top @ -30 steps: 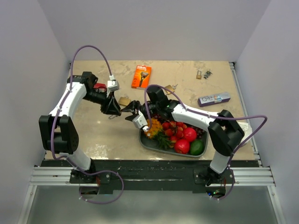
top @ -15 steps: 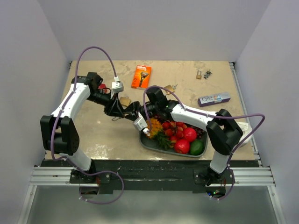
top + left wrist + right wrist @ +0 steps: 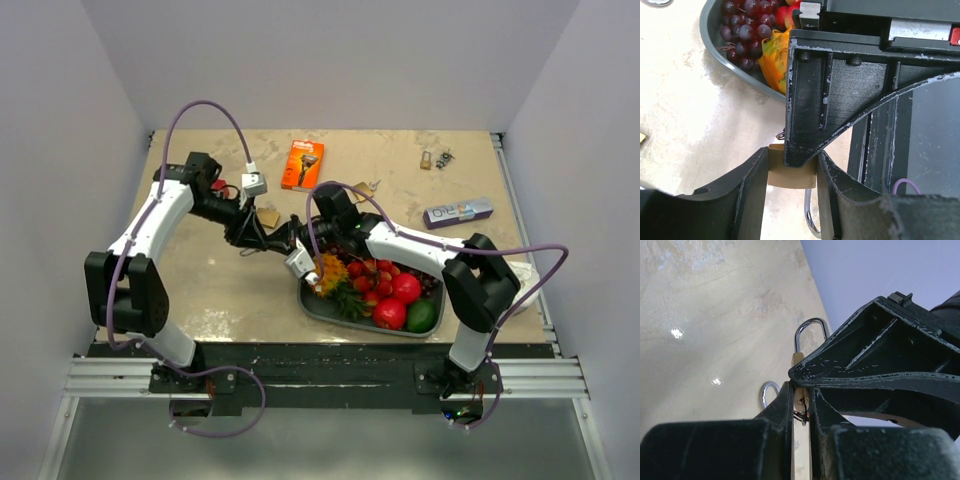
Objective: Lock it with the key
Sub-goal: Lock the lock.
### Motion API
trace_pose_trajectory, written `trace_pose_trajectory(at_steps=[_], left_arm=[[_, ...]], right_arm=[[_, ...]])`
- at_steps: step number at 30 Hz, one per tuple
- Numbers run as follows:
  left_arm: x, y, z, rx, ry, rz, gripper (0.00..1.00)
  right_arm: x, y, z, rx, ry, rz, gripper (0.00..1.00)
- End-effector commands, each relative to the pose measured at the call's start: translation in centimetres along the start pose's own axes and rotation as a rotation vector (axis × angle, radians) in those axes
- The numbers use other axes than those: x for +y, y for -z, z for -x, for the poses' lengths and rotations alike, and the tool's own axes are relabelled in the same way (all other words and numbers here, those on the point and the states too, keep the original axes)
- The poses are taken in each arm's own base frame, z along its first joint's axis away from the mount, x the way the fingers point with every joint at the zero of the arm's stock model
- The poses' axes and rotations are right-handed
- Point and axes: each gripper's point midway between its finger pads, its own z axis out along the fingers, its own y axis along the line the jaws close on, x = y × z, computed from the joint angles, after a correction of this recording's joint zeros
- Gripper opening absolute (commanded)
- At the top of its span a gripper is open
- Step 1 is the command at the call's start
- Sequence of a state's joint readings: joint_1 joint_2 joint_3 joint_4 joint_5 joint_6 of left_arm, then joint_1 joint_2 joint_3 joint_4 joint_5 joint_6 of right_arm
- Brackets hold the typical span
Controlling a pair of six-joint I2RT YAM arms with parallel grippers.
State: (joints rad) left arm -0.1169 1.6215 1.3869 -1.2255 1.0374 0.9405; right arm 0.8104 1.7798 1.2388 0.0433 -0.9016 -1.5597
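Observation:
My left gripper (image 3: 792, 164) is shut on a brass padlock (image 3: 790, 176), whose silver shackle (image 3: 810, 215) points back toward the wrist. In the right wrist view the shackle (image 3: 810, 330) rises behind the left gripper's black fingers (image 3: 875, 355). My right gripper (image 3: 801, 392) is shut on the pale head of the key (image 3: 801, 401), right at the padlock's body. A silver ring (image 3: 767, 390) shows just left of the fingers. From above, the left gripper (image 3: 258, 240) and right gripper (image 3: 286, 240) meet tip to tip above the table, left of the tray; the padlock is hidden between them.
A grey tray (image 3: 318, 307) of fruit sits under the right arm. Another brass padlock (image 3: 267, 216) lies just behind the grippers. An orange box (image 3: 302, 164), a small lock with keys (image 3: 434, 159) and a purple-white box (image 3: 458, 212) lie farther back.
The left arm carried the padlock to the right until the two grippers met. The right gripper's fingers closed on the key.

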Motion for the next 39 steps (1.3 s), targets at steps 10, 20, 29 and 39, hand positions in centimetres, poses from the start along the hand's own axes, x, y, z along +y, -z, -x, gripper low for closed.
trace_pose_trajectory(at_steps=[10, 20, 29, 39], left_arm=[[4.5, 10.2, 7.6, -0.231, -0.209, 0.435, 0.82], [2.4, 10.3, 6.7, -0.212, -0.35, 0.49, 0.84], [1.7, 8.4, 7.9, -0.208, -0.512, 0.519, 0.81], [0.2, 7.2, 9.6, -0.247, -0.586, 0.487, 0.69]], right_arm=[[-6.9, 2.6, -0.6, -0.012, -0.495, -0.196, 0.0], [-10.3, 7.4, -2.7, -0.129, -1.081, -0.344, 0.0], [-10.2, 7.4, -1.2, -0.211, -1.233, -0.294, 0.0], [-9.9, 7.3, -1.2, -0.232, -1.328, -0.26, 0.0]])
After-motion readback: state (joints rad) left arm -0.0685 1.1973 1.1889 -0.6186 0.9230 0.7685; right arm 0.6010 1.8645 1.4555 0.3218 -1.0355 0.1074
